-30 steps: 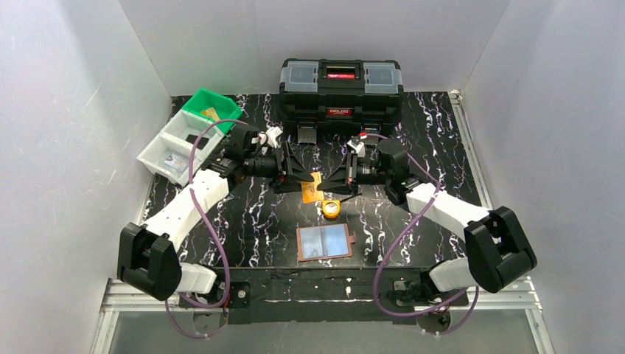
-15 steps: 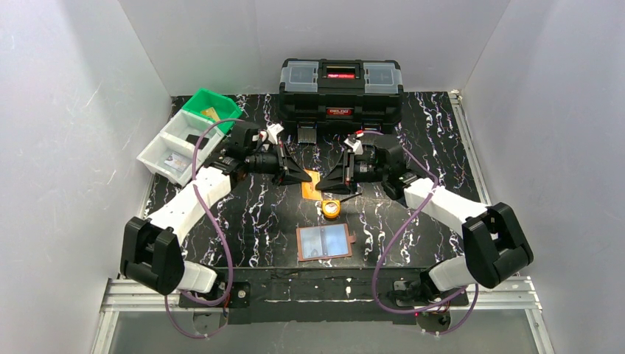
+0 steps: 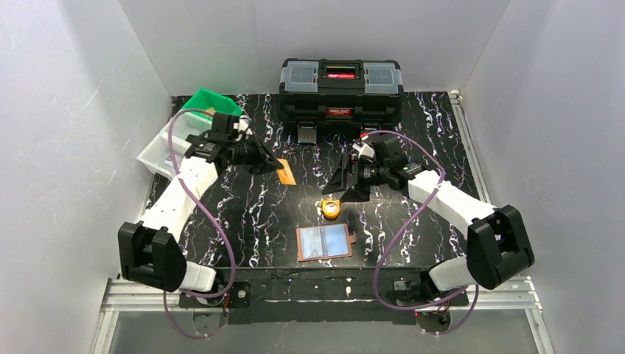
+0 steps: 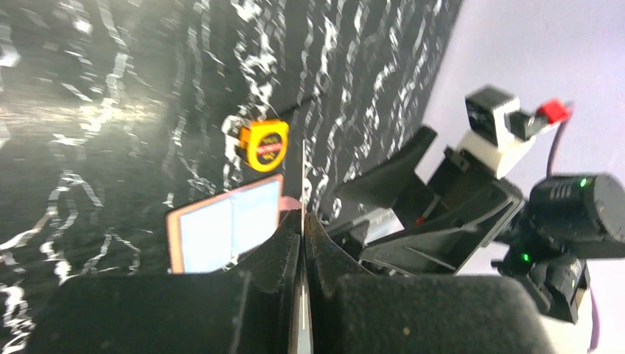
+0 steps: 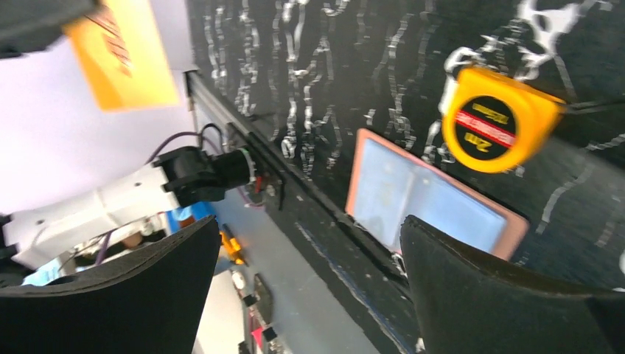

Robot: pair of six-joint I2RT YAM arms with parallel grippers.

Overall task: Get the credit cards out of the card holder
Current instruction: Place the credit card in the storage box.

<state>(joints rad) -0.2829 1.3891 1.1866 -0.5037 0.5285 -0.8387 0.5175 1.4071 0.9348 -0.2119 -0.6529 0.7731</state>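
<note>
**Gold card held aloft by the left arm; holder lying open on the table**

*Top view.* Your left gripper [image 3: 274, 165] is clamped on one end of the gold card [image 3: 287, 173] and holds it above the table [image 3: 243, 214], near the bins [image 3: 177, 136]. Your right gripper [image 3: 347, 184] has its jaws spread wide, with nothing between them. It hangs just beyond the tape measure [image 3: 331, 209]. The holder [image 3: 323, 241] lies open and flat near the table's front edge, well apart from both grippers. Whether its pale sleeves hold more cards you cannot tell from here.

*Left wrist view.* The card [image 4: 303, 177] shows edge-on as a thin line pinched between the closed fingers [image 4: 284, 247]. The holder [image 4: 221, 232] and tape measure [image 4: 264, 144] lie below, and the right gripper [image 4: 413, 210] is off to the right.

*Right wrist view.* Both fingers [image 5: 508, 295] stand far apart and empty. The card [image 5: 121, 51] shows at upper left, and the holder [image 5: 431, 199] lies just beside the tape measure [image 5: 497, 118].

*Handling.* Treat the card as light, thin, stiff and probably slick. Held by one end only, it could pivot in the pads, so move it gently. The holder is likely soft and light and may slide or lift if you pull on a sleeve. Pin one leaf with one gripper and pinch any exposed card edge with the other.
</note>
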